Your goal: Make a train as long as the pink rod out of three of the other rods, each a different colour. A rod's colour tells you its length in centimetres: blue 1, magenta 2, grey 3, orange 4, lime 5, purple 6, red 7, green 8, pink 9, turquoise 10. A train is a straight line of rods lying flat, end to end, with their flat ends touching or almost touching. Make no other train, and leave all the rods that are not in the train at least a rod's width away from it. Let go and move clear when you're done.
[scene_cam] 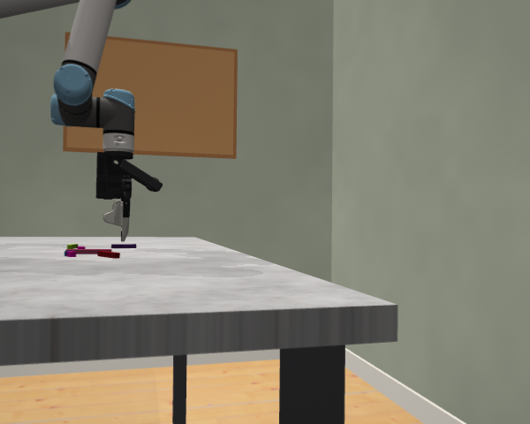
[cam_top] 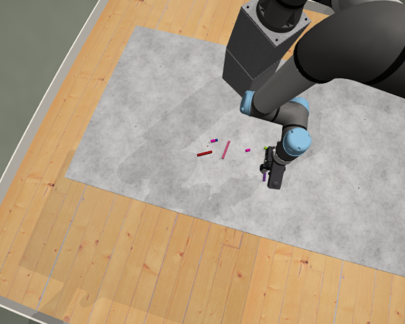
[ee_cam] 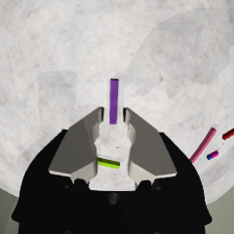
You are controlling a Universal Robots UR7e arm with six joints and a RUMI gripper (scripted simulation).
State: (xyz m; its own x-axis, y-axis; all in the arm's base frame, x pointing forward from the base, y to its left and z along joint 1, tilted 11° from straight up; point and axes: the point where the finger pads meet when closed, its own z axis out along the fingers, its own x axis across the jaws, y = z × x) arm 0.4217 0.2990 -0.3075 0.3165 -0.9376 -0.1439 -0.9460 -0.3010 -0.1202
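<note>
The purple rod [cam_top: 264, 177] lies flat on the grey mat; it also shows in the side view [scene_cam: 123, 246] and the wrist view [ee_cam: 114, 100]. My gripper [scene_cam: 123, 236] hangs just above it, tips off the table, fingers a little apart and empty; in the wrist view the gripper [ee_cam: 114, 117] straddles the rod's near end. The pink rod [cam_top: 225, 149] lies to the left, with a red rod [cam_top: 204, 153] beyond it. A magenta rod with a blue rod at its end [cam_top: 214, 140] lies behind those. Another magenta rod [cam_top: 247, 150] and a lime rod [cam_top: 265, 148] lie near the wrist.
The robot's dark base block [cam_top: 262, 45] stands at the back of the mat. The arm's elbow and wrist [cam_top: 293, 139] hang over the right of the rods. The table's front edge [scene_cam: 187, 323] is far from the rods.
</note>
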